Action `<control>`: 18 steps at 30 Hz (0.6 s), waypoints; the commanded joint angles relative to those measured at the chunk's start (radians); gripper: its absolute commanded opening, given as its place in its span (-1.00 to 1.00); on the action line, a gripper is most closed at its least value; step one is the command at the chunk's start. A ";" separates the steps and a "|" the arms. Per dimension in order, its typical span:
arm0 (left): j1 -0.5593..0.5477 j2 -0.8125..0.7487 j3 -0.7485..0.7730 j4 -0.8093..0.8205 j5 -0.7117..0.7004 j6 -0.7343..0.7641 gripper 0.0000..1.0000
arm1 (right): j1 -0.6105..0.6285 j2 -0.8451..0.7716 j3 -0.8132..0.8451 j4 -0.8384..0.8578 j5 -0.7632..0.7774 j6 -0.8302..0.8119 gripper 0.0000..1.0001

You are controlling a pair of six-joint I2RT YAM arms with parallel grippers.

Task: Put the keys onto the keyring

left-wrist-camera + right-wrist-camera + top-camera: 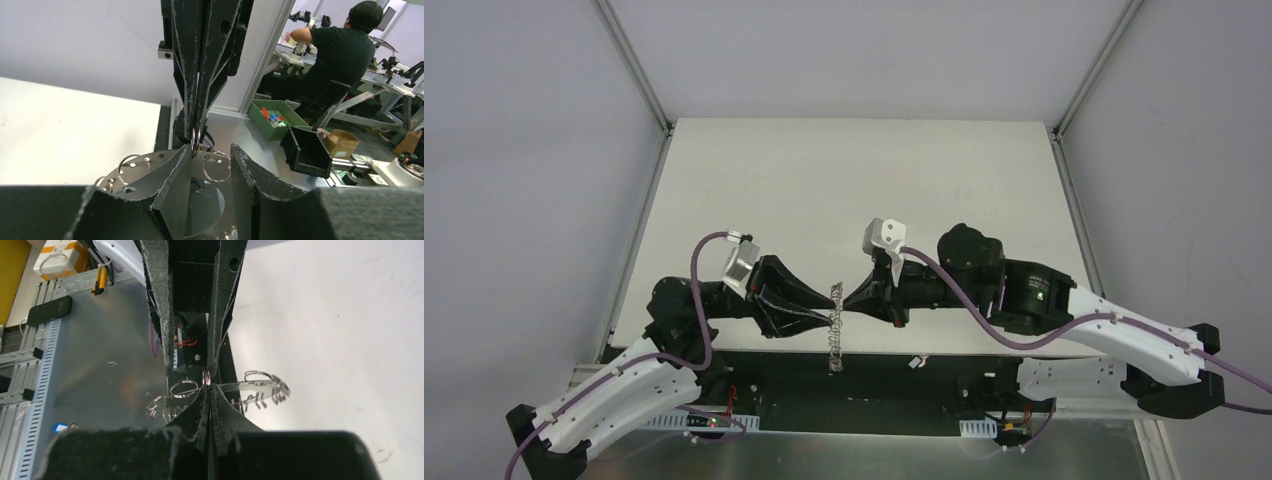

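Nearest me, over the near edge of the table (854, 180), my two grippers meet tip to tip. The right gripper (847, 303) has its jaws pressed together on one thin loop of the keyring (835, 335). The ring dangles from that pinch like a chain, its lower end over the dark frame below the edge. The left gripper (828, 312) faces it with jaws parted a little. The pinched loop sits between its fingers, close to one; I can't tell if it touches. Beyond them lies pale tabletop.
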 commanded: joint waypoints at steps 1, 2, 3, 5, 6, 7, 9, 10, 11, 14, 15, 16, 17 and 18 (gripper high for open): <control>-0.007 0.041 0.074 -0.077 0.054 0.017 -0.35 | -0.035 0.033 0.109 -0.105 -0.065 0.073 -1.00; -0.007 0.050 0.082 -0.090 0.055 0.019 -0.35 | -0.047 0.042 0.125 -0.122 -0.084 0.084 -1.00; -0.008 0.057 0.089 -0.103 0.054 0.022 -0.35 | -0.056 0.052 0.134 -0.134 -0.098 0.094 -1.00; -0.008 0.073 0.102 -0.127 0.056 0.027 -0.36 | -0.069 0.063 0.148 -0.154 -0.116 0.110 -1.00; -0.007 0.080 0.110 -0.140 0.056 0.028 -0.37 | -0.075 0.067 0.155 -0.164 -0.121 0.116 -1.00; -0.008 0.088 0.119 -0.152 0.060 0.031 -0.40 | -0.078 0.072 0.162 -0.175 -0.123 0.119 -1.00; -0.008 0.101 0.137 -0.183 0.061 0.040 -0.44 | -0.083 0.084 0.175 -0.197 -0.130 0.128 -1.00; -0.007 0.107 0.144 -0.198 0.059 0.045 -0.46 | -0.084 0.091 0.181 -0.210 -0.135 0.130 -1.00; -0.008 0.112 0.153 -0.209 0.058 0.049 -0.48 | -0.086 0.099 0.187 -0.220 -0.142 0.133 -1.00; -0.007 0.130 0.169 -0.237 0.061 0.057 -0.50 | -0.089 0.112 0.196 -0.239 -0.156 0.138 -1.00; -0.007 0.137 0.173 -0.245 0.064 0.057 -0.52 | -0.090 0.114 0.197 -0.242 -0.163 0.140 -1.00; -0.007 0.143 0.177 -0.253 0.063 0.058 -0.55 | -0.090 0.117 0.200 -0.244 -0.172 0.139 -1.00; -0.007 0.150 0.180 -0.257 0.065 0.057 -0.61 | -0.090 0.119 0.202 -0.252 -0.176 0.138 -1.00; -0.007 0.155 0.184 -0.260 0.070 0.057 -0.76 | -0.089 0.122 0.205 -0.255 -0.175 0.138 -1.00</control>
